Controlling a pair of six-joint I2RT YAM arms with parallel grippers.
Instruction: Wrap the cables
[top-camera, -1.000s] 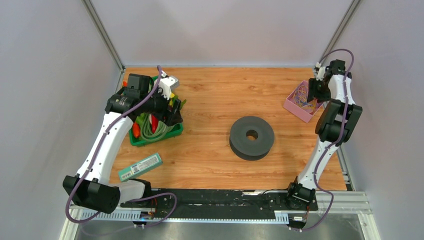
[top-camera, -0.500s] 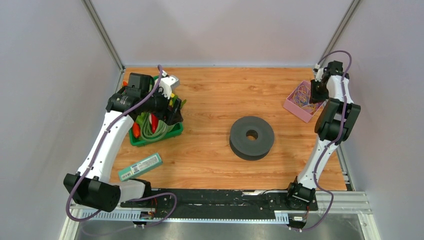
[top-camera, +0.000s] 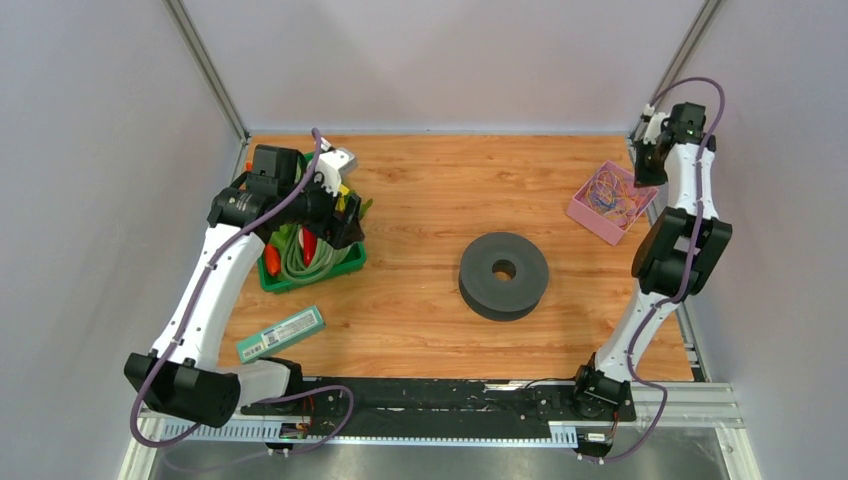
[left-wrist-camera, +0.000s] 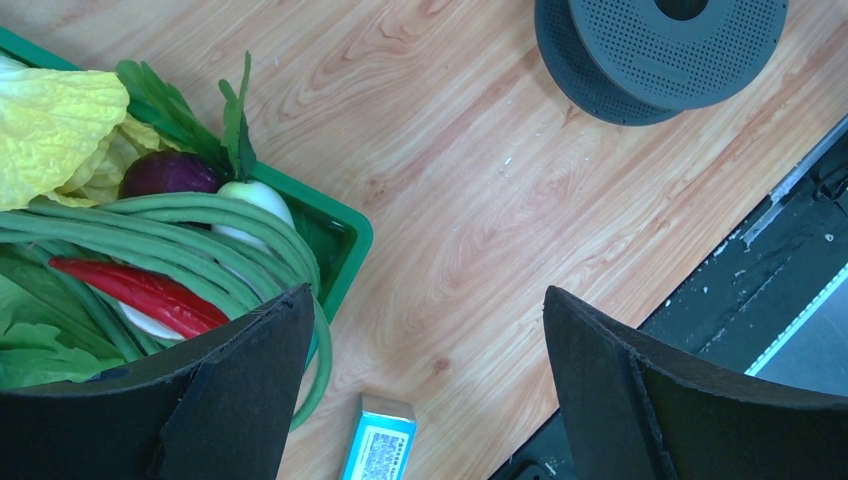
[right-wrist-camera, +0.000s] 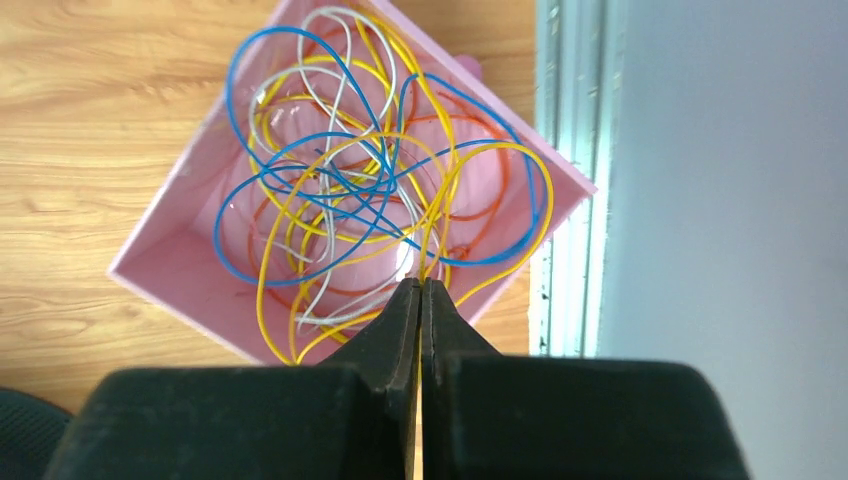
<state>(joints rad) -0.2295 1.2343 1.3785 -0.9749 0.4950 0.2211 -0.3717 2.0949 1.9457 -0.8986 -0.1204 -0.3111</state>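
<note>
The cables (right-wrist-camera: 340, 190) lie as a tangle of thin yellow, blue, orange and white wires in a pink box (right-wrist-camera: 170, 270) at the table's far right (top-camera: 590, 212). My right gripper (right-wrist-camera: 421, 283) hangs above the box, shut on one yellow cable (right-wrist-camera: 432, 225) that runs between its jaws and up into the tangle. From the top camera, that gripper (top-camera: 648, 165) is raised by the back right corner post. My left gripper (left-wrist-camera: 425, 295) stands wide open with nothing in it, at the edge of a green tray (left-wrist-camera: 345, 225).
A dark grey spool (top-camera: 504, 275) lies flat in the middle of the table. The green tray (top-camera: 310, 275) at the left holds long beans, a red chilli and leafy vegetables. A small blue box (top-camera: 281, 333) lies near the front left. An aluminium rail borders the pink box.
My right gripper closed on the yellow cable in the pink box and rose toward the back right corner. The left arm stayed still.
</note>
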